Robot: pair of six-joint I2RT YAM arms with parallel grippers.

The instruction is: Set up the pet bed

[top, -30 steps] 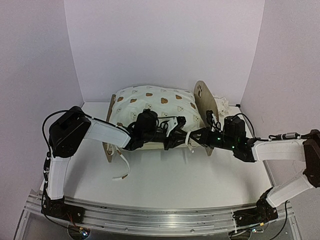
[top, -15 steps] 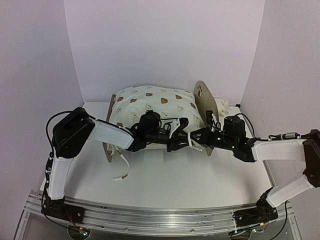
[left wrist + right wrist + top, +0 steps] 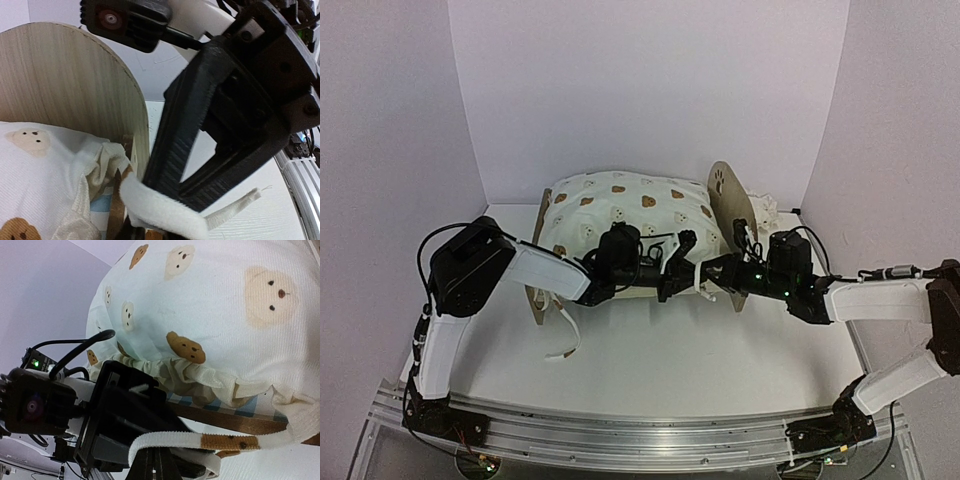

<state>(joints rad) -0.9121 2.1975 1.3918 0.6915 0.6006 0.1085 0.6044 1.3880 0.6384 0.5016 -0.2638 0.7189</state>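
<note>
Shifted rightward since a second ago, the left pincer [image 3: 680,275] now meets the right pincer [image 3: 712,272] at the tie strap [image 3: 230,441] of the cushion [image 3: 630,205]. The right jaws are pressed together, pinching that strap; whether the left has closed on it I cannot tell. The pet bed [image 3: 725,195] stands at the back of the table [image 3: 650,350], cushion already on, so tying it down seems underway.

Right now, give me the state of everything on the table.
cushion, lying on the bed frame
bed frame, standing upright
strap, pulled out from the cushion's corner
right gripper, shut on the strap
left gripper, at the strap, jaws unclear
</note>
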